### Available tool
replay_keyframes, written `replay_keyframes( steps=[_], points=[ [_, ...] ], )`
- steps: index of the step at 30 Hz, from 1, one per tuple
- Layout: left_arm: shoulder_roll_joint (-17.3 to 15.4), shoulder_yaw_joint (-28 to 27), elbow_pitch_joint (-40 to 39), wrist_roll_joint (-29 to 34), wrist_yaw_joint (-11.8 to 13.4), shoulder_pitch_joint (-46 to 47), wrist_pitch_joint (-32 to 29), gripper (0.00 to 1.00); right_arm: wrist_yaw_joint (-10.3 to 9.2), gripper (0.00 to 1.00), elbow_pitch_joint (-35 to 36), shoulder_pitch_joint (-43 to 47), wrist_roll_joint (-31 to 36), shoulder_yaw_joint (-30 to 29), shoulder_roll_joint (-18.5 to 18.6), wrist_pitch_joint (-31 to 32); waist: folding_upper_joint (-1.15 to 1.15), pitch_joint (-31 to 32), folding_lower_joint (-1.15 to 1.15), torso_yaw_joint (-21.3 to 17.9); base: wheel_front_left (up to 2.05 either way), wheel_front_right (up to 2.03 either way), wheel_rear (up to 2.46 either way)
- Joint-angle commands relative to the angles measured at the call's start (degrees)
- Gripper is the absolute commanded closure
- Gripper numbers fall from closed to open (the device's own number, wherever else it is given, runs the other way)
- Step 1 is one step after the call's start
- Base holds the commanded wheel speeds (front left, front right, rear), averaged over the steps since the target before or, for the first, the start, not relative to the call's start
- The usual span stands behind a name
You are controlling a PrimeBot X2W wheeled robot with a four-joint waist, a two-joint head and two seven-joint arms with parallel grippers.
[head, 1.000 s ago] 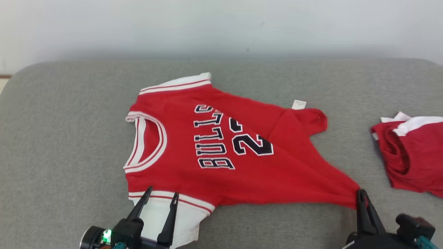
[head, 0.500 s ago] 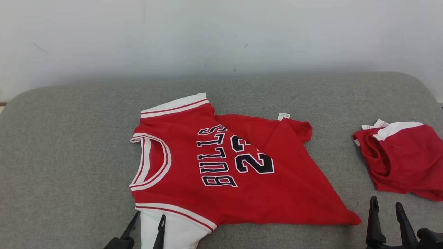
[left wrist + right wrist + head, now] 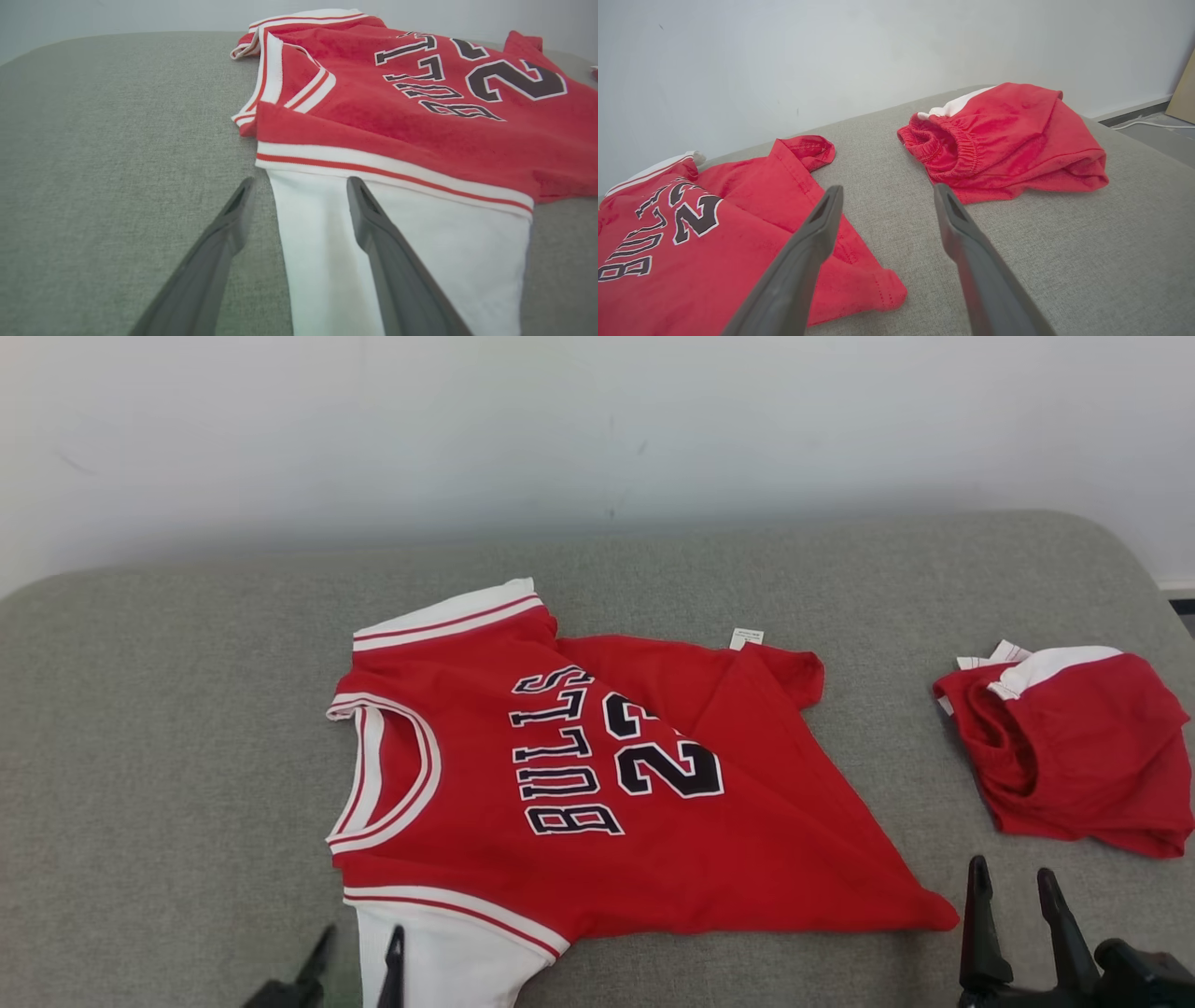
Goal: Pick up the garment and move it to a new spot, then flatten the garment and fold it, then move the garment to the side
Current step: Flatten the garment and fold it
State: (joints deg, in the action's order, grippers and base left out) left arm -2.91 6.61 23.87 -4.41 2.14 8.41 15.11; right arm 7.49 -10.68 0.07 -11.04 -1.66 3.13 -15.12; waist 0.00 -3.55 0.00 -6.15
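Head view, jersey: red jersey [image 3: 597, 784] lies spread on the grey cushion [image 3: 187, 756], print up, collar to the left, with a fold across its right half.
Head view, shorts: red shorts [image 3: 1074, 756] lie crumpled at the right, well apart from the jersey.
Head view, left gripper: left gripper [image 3: 362, 933] is at the bottom edge with fingers parted and empty, by the white sleeve [image 3: 448, 961].
Head view, right gripper: right gripper [image 3: 1011, 868] is at the lower right with fingers parted and empty, just beside the jersey's corner [image 3: 934, 919], apart from it.
Change: one second ago the right fingers were pinched on this corner and the cloth was stretched toward them. Now they are released and the corner lies flat. The left fingers were parted then too. The whole picture has shifted, so the camera moved.
Left wrist view: one finger is over the cushion, the other over the sleeve [image 3: 420, 242]. Whether it touches, I cannot tell.
Right wrist view: parted fingers point between jersey [image 3: 714, 242] and shorts [image 3: 1008, 140].
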Motion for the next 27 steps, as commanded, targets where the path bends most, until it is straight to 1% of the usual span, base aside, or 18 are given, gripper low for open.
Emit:
replay_keyframes(
  steps=[1,8,14,16,17,19,24,27],
  points=[
    [-0.12,-0.5,0.2,-0.26,0.15,1.17,0.03,0.0,0.0,0.0,0.08,-0.83,0.07,0.26,-0.17,-0.01,0.0,-0.71,0.0,-0.48,0.0,0.0,0.0],
    [-0.15,-4.66,3.32,-1.45,0.36,7.07,0.03,0.0,0.0,0.0,0.38,-3.19,-0.31,1.4,-0.19,-0.01,0.0,-3.93,0.0,-1.93,0.0,0.0,0.0],
    [-1.72,-7.12,6.18,-0.36,-0.89,14.11,0.04,0.0,0.0,0.0,0.39,-5.16,-0.74,2.17,-0.21,-0.01,0.0,-6.69,0.0,-2.97,0.0,0.0,0.0],
    [-2.3,-7.4,8.6,-0.19,-1.5,16.76,0.04,0.0,0.0,0.0,0.28,-5.65,-0.79,2.57,-0.21,-0.01,0.0,-7.43,0.0,-3.33,0.0,0.0,0.0],
    [-3.13,-7.19,10.93,0.32,-2.07,20.33,0.03,0.0,0.0,0.0,0.08,-6.17,-1.05,2.91,-0.23,-0.01,0.0,-8.2,0.0,-3.68,0.0,0.0,0.0],
    [-3.57,-6.78,13.3,0.82,-2.85,23.25,0.03,0.0,0.0,0.0,0.02,-6.69,-1.2,3.15,-0.19,-0.01,0.0,-8.92,0.0,-4.0,0.0,0.0,0.0],
    [-4.19,-7.08,19.61,0.33,-3.62,30.05,0.03,0.0,0.0,0.0,-0.28,-7.91,-1.94,3.95,-0.22,-0.01,0.0,-10.49,0.0,-5.04,0.0,0.0,0.0],
    [-4.68,-7.48,24.22,-0.28,-3.54,33.87,0.03,0.0,0.0,0.0,-0.34,-8.65,-2.34,4.36,-0.22,-0.01,0.0,-11.33,0.0,-5.64,0.0,0.0,0.0]
  ],
)
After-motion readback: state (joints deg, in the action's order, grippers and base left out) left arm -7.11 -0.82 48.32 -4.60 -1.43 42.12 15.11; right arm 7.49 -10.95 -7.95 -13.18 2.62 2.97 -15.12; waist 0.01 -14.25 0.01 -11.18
